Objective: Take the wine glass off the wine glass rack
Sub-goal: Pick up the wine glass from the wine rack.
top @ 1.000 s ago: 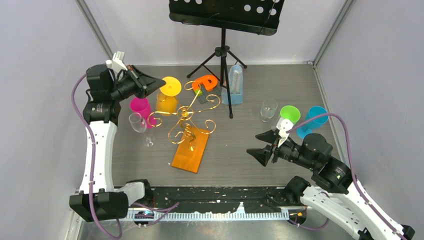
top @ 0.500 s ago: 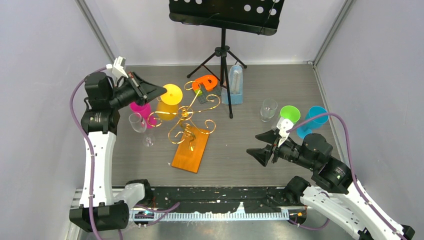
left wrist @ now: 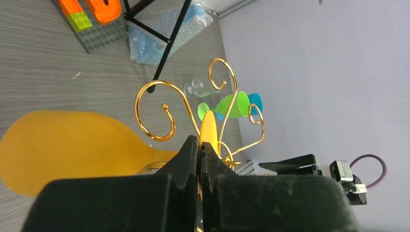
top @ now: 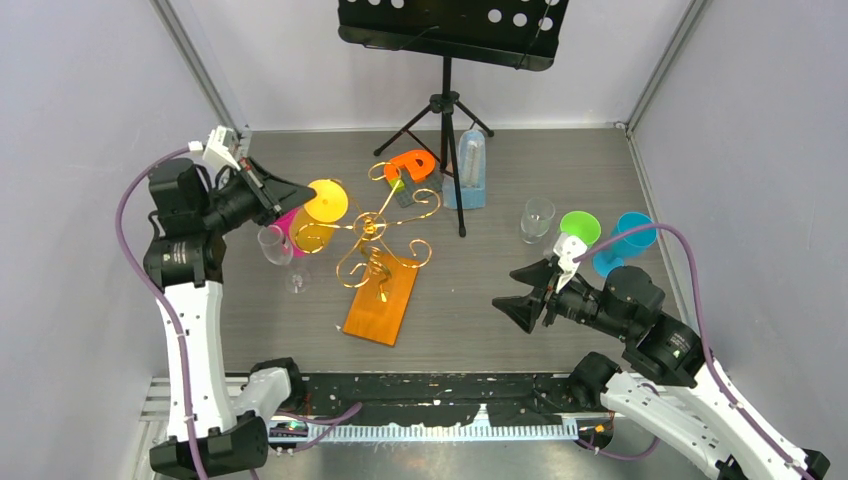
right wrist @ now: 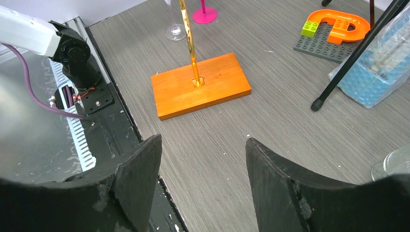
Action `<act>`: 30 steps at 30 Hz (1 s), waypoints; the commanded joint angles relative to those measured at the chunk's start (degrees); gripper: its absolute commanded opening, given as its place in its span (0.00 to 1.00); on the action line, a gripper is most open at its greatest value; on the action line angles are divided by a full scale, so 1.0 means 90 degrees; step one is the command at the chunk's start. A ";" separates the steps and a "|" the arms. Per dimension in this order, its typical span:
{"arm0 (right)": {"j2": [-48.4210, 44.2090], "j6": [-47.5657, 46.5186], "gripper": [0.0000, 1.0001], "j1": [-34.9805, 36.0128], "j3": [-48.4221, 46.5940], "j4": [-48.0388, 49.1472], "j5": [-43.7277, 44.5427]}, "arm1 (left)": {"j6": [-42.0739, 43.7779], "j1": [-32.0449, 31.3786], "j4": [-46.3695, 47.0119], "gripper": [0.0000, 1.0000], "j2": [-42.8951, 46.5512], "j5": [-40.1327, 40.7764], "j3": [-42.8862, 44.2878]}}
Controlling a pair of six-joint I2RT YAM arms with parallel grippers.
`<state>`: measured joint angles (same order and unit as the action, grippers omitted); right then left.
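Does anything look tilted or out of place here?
The yellow wine glass is upside down in the air, gripped in the left gripper's shut jaws by the wine glass rack. Nothing looks spilled.

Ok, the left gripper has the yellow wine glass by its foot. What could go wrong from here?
1. The left gripper pinches the yellow wine glass only by its foot's thin edge; it could pivot or slip.
2. Gold scrolls of the wine glass rack curl close to that foot; a snag could tip the rack.
3. A clear glass stands close beside the bowl and could get knocked.
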<state>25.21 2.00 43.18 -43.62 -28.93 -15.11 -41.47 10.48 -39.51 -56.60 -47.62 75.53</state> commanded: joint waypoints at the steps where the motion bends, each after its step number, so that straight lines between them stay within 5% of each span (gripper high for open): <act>1: 0.0126 0.0168 0.70 0.0019 -0.0293 0.0209 -0.0093 | 0.0462 0.0192 -0.0431 0.00 0.0251 0.0215 0.0594; 15: 0.0188 0.0116 0.71 0.0020 -0.0498 0.0368 0.0093 | 0.1056 0.0193 -0.1383 0.00 0.0172 0.0915 0.2606; 30: 0.0667 -0.0771 0.71 0.0022 -0.1584 0.0487 0.0135 | -0.0534 -0.0136 0.1121 0.00 0.0142 -0.0440 0.2759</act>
<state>30.35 -1.67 43.18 -53.82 -27.83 -14.02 -40.82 10.48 -40.77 -55.00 -47.42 98.91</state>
